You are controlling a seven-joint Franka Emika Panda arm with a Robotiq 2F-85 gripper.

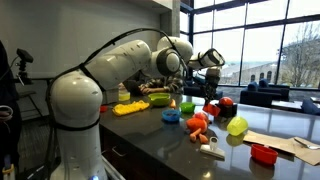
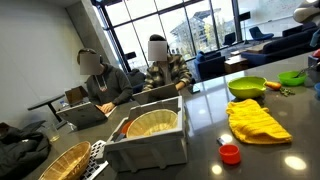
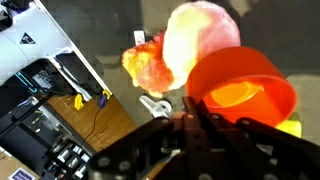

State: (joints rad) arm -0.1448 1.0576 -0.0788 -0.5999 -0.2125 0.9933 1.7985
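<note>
**Item: Robotiq gripper [image 3: 193, 120], wrist view.** Fingers nearly together, with the orange bowl's rim nipped between the tips.

**Nearest thing: orange bowl [image 3: 245, 92].** It is held up above the dark counter [image 3: 110, 20], just right of the fingertips and slightly beyond them. Its near rim is held between the tips. The mouth tips toward the camera and the inside glows lighter. It is round, so it has no long axis. This single arm is the only one near it.

**Around it:**
- pale pink fluffy toy [image 3: 200, 45], behind the bowl
- orange plush toy [image 3: 148, 65], left of the pink one
- small silver metal piece [image 3: 155, 105], left of the fingertips and apart from the bowl

**Further off, in both exterior views:**
- yellow cloth [image 1: 130, 107]
- green bowl [image 1: 158, 98], just beside the cloth
</note>
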